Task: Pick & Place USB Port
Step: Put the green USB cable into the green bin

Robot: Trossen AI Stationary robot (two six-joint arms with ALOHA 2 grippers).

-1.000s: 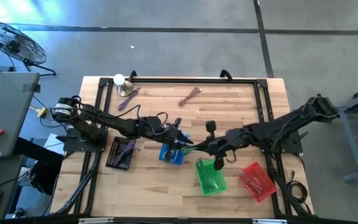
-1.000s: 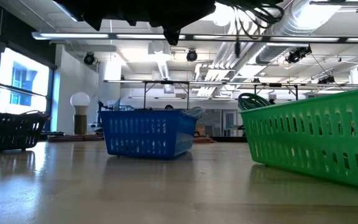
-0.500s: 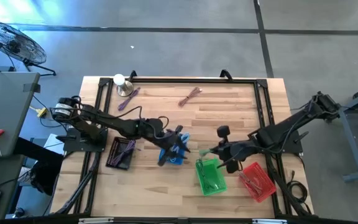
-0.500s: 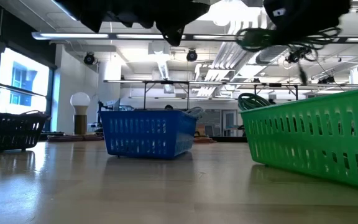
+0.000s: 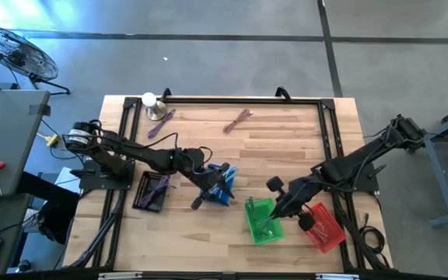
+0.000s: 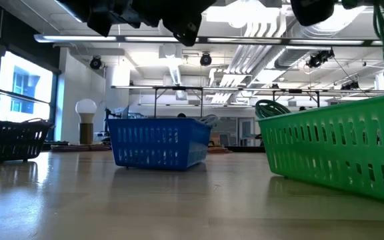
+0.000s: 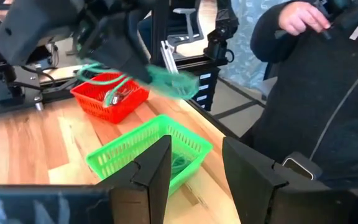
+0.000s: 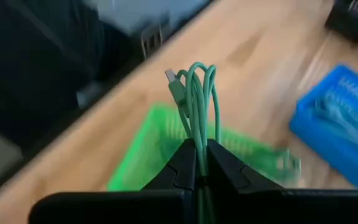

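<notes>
A green USB cable [image 8: 196, 99], bundled in loops with its plug end up, is pinched in the right claw [image 8: 197, 149] above the green basket [image 5: 261, 220] on the counter [image 5: 278, 148].

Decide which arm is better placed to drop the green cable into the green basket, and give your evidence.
Right. The right gripper is shut on the green cable and sits over the green basket. The left gripper is open beside the blue basket, holding nothing.

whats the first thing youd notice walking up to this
The right claw, pinched shut on a coiled green USB cable, hangs over the green basket at the table's front. Blue, red and black baskets flank it, and the left claw hovers open by the blue one.
</notes>
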